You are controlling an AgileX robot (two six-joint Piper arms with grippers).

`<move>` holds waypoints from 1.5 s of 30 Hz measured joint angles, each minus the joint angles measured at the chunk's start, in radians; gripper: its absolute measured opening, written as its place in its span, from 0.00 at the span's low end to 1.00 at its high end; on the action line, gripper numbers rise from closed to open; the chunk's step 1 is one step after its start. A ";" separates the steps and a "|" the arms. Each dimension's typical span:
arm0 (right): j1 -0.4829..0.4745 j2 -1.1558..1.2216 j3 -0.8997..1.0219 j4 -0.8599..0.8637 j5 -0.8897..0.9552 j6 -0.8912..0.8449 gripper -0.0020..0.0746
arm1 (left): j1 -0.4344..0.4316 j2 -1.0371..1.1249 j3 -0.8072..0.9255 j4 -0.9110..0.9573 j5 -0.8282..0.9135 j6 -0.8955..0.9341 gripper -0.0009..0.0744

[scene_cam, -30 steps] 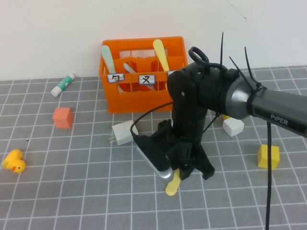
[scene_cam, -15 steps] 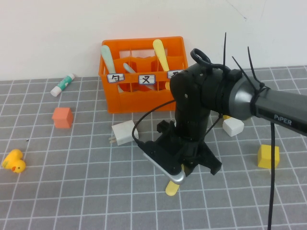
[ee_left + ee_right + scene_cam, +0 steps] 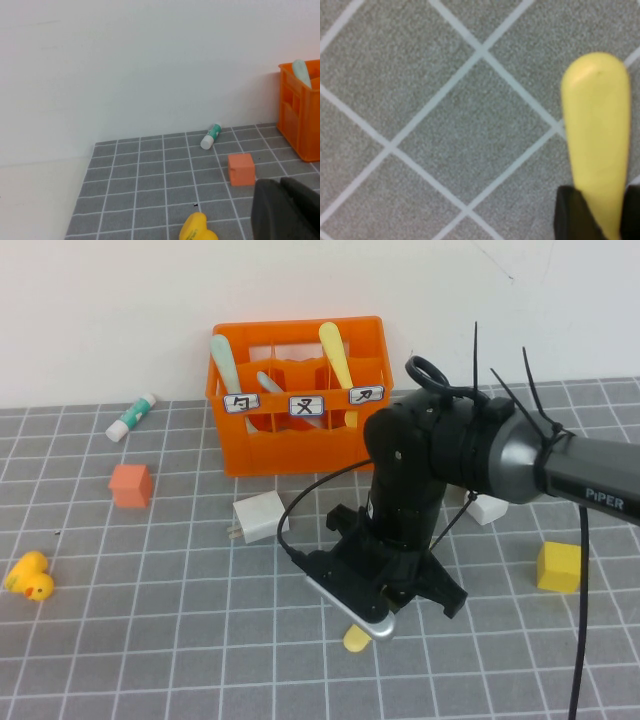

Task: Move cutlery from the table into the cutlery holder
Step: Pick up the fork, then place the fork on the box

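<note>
- your table (image 3: pixel 120 640) carries the orange cutlery holder (image 3: pixel 300 440) at the back, with a mint spoon (image 3: pixel 224 362), a grey piece (image 3: pixel 268 383) and a yellow piece (image 3: pixel 337 353) already standing in it.
- your right hand (image 3: pixel 385 608) is low in front of the holder, still part open around the last yellow utensil (image 3: pixel 596 135); its rounded end pokes out toward you, long axis running front to back.
- your left hand (image 3: pixel 287 210) is parked far off by the duck (image 3: pixel 199 228); it is shut and empty.
</note>
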State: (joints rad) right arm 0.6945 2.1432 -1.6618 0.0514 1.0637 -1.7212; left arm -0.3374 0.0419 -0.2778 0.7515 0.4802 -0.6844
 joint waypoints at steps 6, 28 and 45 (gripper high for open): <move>0.000 -0.004 0.007 0.016 -0.004 0.002 0.24 | 0.000 0.000 0.000 0.000 0.000 0.000 0.01; -0.031 -0.057 -0.139 0.466 -0.018 0.124 0.23 | 0.000 0.000 0.000 0.000 0.000 0.000 0.01; -0.229 -0.105 -0.277 1.214 -0.220 0.155 0.23 | 0.000 0.000 0.000 0.000 0.000 0.000 0.01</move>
State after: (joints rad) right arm 0.4657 2.0383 -1.9387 1.2656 0.8439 -1.5661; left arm -0.3374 0.0419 -0.2778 0.7515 0.4802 -0.6844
